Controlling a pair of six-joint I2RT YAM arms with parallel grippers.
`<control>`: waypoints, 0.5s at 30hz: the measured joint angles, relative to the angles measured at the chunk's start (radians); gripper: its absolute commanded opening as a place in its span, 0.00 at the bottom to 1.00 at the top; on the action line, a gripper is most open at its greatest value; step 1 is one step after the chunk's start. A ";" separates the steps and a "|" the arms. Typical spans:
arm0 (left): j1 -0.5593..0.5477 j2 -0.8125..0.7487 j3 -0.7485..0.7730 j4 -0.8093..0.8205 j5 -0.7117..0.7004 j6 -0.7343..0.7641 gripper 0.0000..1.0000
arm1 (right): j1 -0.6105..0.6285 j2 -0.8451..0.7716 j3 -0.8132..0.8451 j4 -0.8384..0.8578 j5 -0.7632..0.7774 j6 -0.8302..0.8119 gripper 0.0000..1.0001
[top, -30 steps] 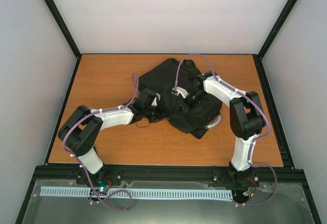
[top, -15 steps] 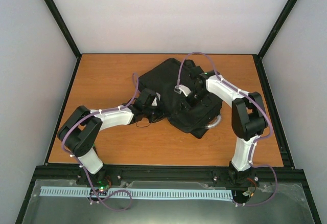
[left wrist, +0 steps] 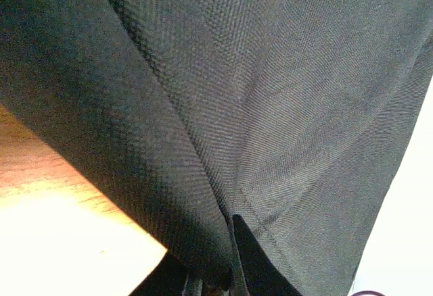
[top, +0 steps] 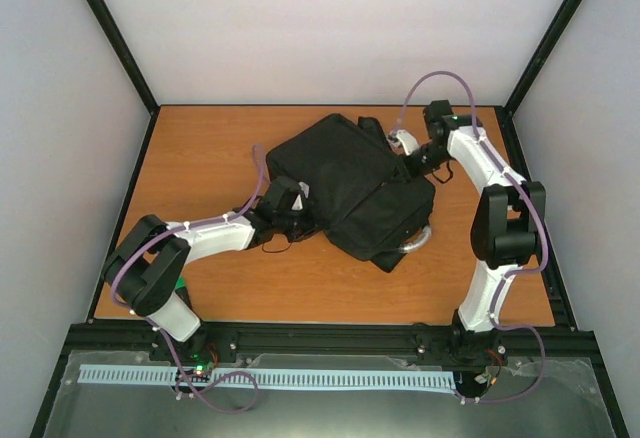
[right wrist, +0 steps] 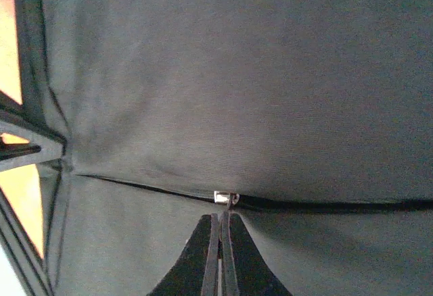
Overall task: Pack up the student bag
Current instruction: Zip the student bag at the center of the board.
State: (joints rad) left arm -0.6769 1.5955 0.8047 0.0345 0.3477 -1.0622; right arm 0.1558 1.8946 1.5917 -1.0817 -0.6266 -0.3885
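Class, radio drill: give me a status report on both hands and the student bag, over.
Left hand shut on student bag fabric. Right hand shut, tips at zipper pull; grip unclear. Nothing seen in the way.

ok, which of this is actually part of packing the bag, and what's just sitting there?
In the job: student bag; zipper slider; left hand, pinching bag fabric; right hand, shut at the slider.
Just there: wooden table; black frame rail; purple arm cables.
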 measured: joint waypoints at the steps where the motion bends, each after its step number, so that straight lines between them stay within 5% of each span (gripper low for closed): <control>1: 0.000 -0.005 -0.005 0.000 -0.003 0.000 0.01 | -0.015 0.001 0.012 -0.001 0.008 -0.005 0.03; 15: -0.003 -0.050 -0.031 -0.005 -0.030 0.002 0.01 | -0.127 0.119 0.085 0.005 0.017 -0.033 0.03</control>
State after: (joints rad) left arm -0.6804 1.5459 0.7738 0.0296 0.3180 -1.0599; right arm 0.0284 2.0136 1.6768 -1.0767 -0.6098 -0.4213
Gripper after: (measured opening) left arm 0.083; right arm 0.028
